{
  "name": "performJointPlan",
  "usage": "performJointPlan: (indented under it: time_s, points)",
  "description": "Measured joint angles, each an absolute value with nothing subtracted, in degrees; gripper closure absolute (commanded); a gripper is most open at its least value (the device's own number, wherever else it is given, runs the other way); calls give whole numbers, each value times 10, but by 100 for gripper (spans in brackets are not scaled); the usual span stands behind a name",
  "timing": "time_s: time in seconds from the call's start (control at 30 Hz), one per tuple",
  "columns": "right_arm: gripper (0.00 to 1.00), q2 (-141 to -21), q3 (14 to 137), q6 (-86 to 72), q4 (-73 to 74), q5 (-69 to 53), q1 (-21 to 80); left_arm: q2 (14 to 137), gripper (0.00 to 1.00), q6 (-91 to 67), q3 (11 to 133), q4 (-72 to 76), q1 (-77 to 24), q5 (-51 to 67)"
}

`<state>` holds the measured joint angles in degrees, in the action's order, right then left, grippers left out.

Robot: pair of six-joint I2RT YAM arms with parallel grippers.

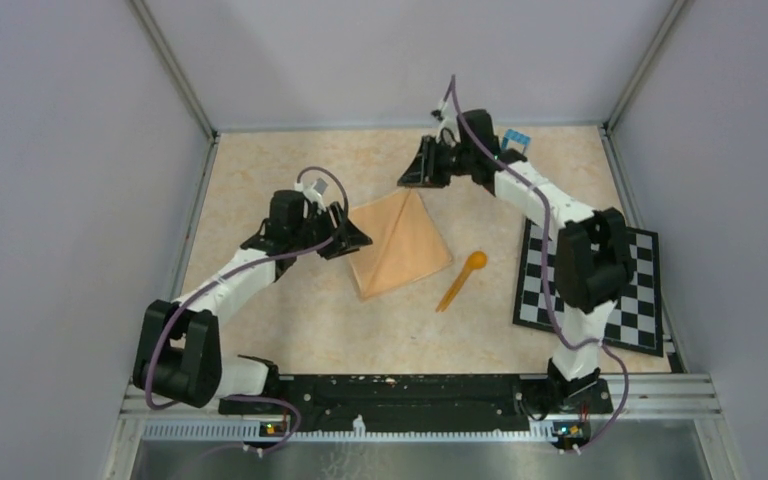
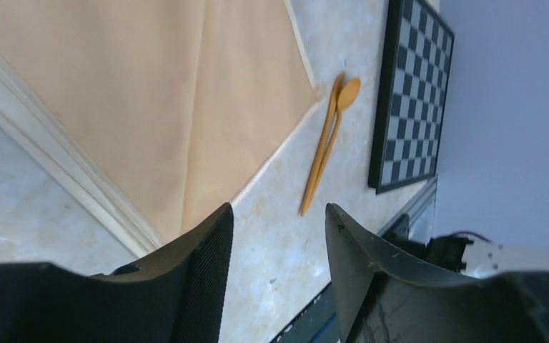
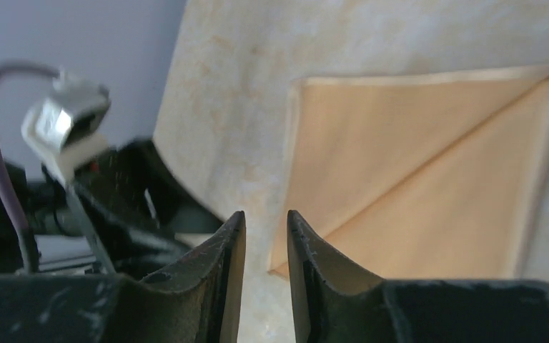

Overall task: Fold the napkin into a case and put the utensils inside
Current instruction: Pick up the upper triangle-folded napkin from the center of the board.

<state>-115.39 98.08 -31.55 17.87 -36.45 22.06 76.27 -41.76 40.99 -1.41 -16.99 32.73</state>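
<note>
Along the bottom edge of the overhead view we see the metal rail that carries both arm bases. Above it, on the marbled bench, the left pincer sits left of centre at the napkin's left corner. Its wrist view shows the jaws apart with only bench between them.

The peach napkin lies mid-frame, folded into a diamond with a diagonal crease. Just to its right the orange utensils lie loose, close together and slanted. In the left wrist view the spoon lies beside the knife.

Further right, the right arm's elbow hides part of the checkered board.

Toward the top, the right pincer is poised beyond the napkin's upper corner. Its jaws stand slightly apart and grip nothing. A blue-and-white block sits behind it.
</note>
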Motion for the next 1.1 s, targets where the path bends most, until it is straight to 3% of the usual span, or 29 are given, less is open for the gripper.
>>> performJointPlan:
  time_s: [0.13, 0.33, 0.57, 1.1]
  points:
    - [79, -1022, 787, -311, 106, -349, 316, 767, 40, -388, 471, -65, -123, 303]
    - [75, -1021, 643, -262, 116, -284, 415, 864, 40, -349, 542, -110, -84, 271]
    - [73, -1025, 593, -220, 115, -215, 410, 999, 43, -349, 601, -141, -84, 209]
    - [74, -1028, 594, -199, 102, -185, 418, 1084, 52, -418, 706, -215, -98, 53]
